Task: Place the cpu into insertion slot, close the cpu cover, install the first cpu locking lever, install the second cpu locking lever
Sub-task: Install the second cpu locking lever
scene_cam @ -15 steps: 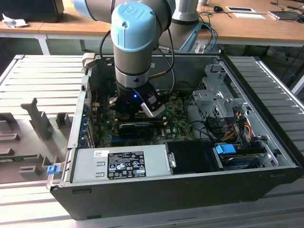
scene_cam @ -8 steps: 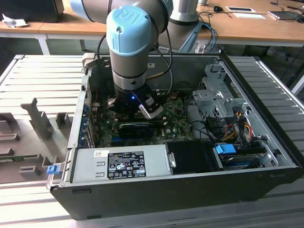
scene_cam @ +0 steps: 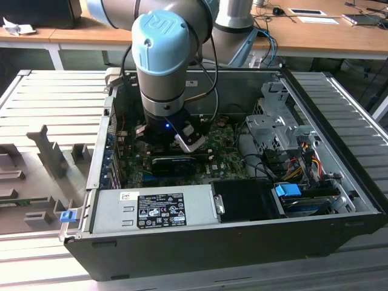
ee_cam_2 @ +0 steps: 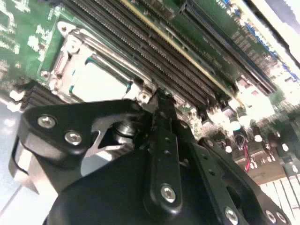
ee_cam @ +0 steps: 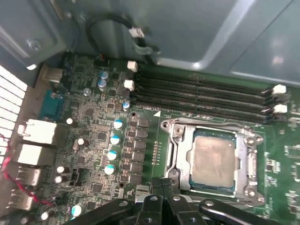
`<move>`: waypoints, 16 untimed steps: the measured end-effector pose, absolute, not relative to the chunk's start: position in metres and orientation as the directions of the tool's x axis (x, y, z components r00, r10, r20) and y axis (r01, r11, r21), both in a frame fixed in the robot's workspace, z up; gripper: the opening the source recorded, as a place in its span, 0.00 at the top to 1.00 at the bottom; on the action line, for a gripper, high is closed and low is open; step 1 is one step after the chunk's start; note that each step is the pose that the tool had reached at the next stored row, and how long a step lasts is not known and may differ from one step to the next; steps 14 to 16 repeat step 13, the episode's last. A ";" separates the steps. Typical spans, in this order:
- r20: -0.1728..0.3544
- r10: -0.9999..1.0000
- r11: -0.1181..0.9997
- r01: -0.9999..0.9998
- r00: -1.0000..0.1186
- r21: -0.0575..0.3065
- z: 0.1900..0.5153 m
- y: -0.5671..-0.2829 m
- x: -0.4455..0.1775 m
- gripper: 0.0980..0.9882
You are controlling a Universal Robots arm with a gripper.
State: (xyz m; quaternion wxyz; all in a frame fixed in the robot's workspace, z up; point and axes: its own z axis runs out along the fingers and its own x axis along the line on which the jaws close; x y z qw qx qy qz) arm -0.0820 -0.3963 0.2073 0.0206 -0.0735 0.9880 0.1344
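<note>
The cpu (ee_cam: 213, 159) lies flat in the insertion slot (ee_cam: 169, 126) on the green board, its pale beige face showing through the window of the cpu cover (ee_cam: 243, 140). The silvery cover frame is folded down around it. Thin metal bars run along two sides of the frame; I cannot tell whether they are latched. My gripper (ee_cam: 161, 186) hovers just beside the socket's edge, its black fingers shut together with nothing between them. The second wrist view shows the gripper (ee_cam_2: 160, 101) close to the cpu (ee_cam_2: 101, 82). In the exterior view the gripper (scene_cam: 171, 147) reaches down into the open computer case.
Long black memory slots (ee_cam: 206, 93) run beside the socket. Capacitors (ee_cam: 112, 140) and rear ports (ee_cam: 37, 133) stand on its other side. The grey case wall (ee_cam: 187, 28) rises behind. A power supply (scene_cam: 151, 209), drive cage (scene_cam: 276, 127) and cables (scene_cam: 303, 157) crowd the case.
</note>
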 end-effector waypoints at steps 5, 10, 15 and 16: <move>-0.061 -0.140 0.953 -0.151 -0.988 0.263 0.220 -0.396 -0.082 0.99; -0.059 -0.140 0.954 -0.151 -0.988 0.258 0.227 -0.396 -0.082 0.99; -0.059 -0.140 0.954 -0.151 -0.988 0.257 0.228 -0.396 -0.082 0.99; -0.059 -0.140 0.954 -0.151 -0.988 0.257 0.228 -0.396 -0.082 0.99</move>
